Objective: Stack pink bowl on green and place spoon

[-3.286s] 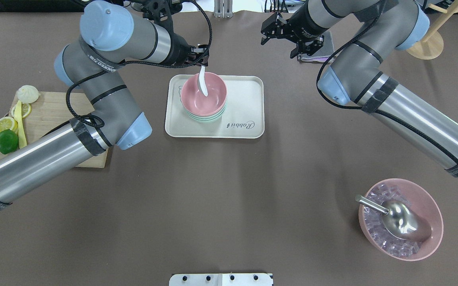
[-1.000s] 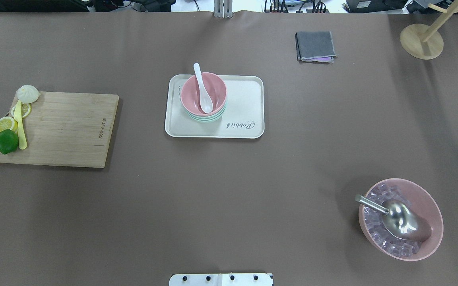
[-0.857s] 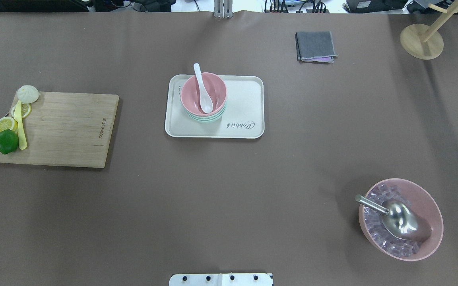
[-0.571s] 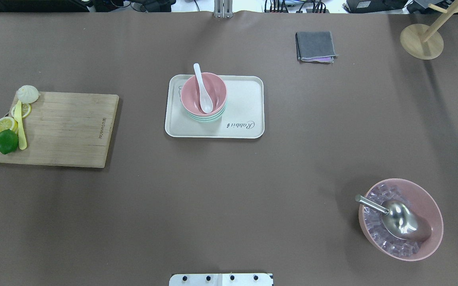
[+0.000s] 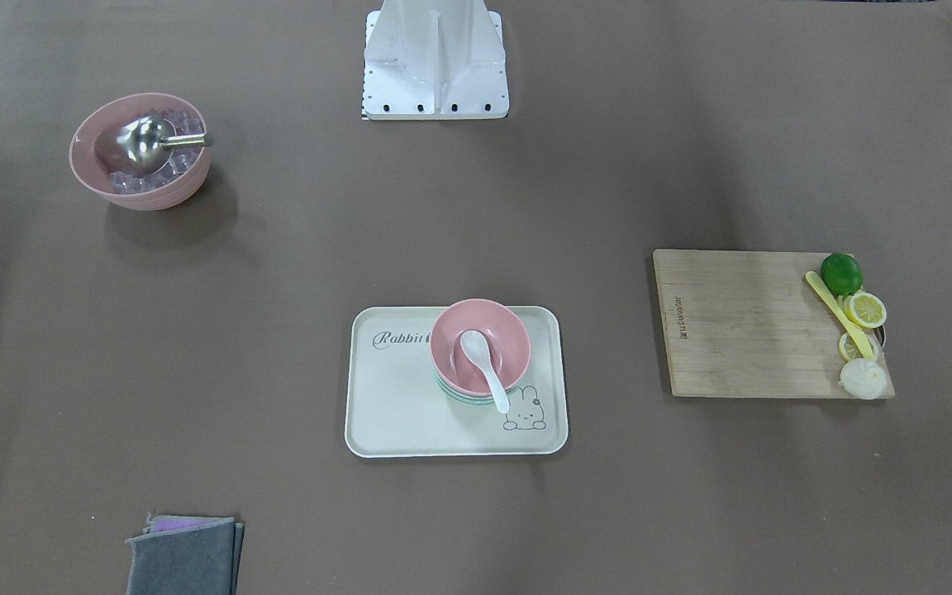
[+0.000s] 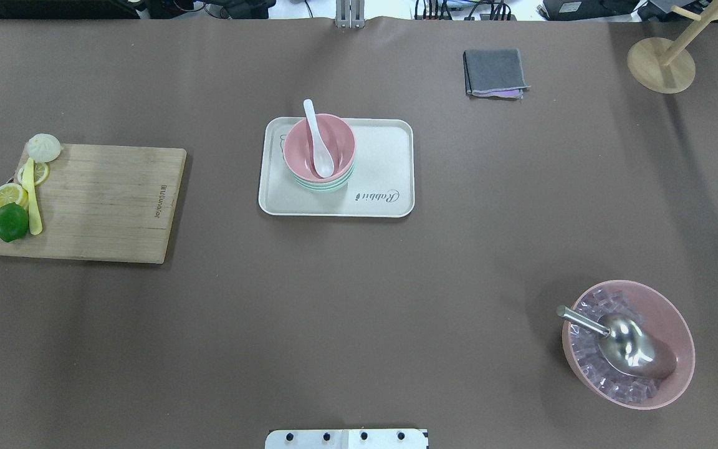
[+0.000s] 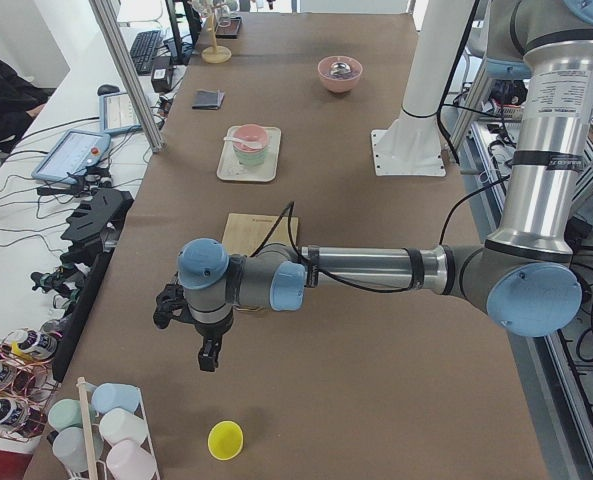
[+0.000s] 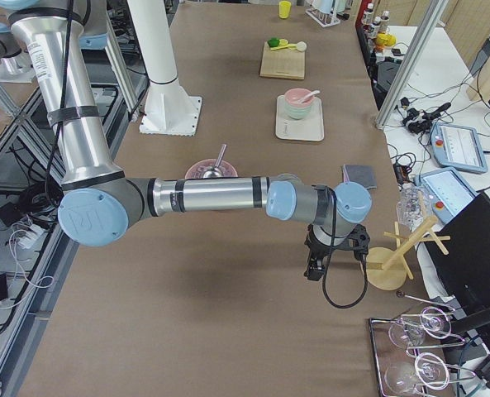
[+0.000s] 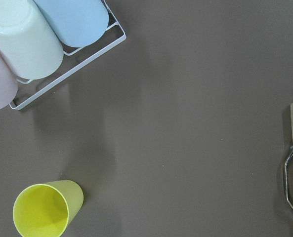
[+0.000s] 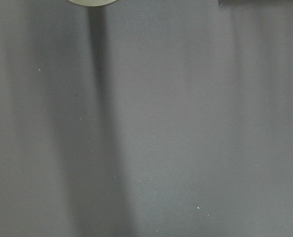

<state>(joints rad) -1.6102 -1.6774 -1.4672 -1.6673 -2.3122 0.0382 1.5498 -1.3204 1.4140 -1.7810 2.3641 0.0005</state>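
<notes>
The pink bowl sits nested on the green bowl on the cream tray, left of its middle. The white spoon lies in the pink bowl with its handle over the far rim. The stack also shows in the front-facing view. Both arms are outside the overhead view. My left gripper hangs over the table's left end, far from the tray. My right gripper hangs over the right end near the wooden stand. I cannot tell whether either is open or shut.
A cutting board with a lime, lemon slices and a bun lies at the left. A large pink bowl of ice with a metal scoop stands front right. A grey cloth and wooden stand are at the back. A yellow cup and cup rack are under the left wrist.
3.3 s ago the left gripper held the spoon over the pink bowl and both arms were over the table. Now the spoon lies free in the bowl and both arms are off to the ends.
</notes>
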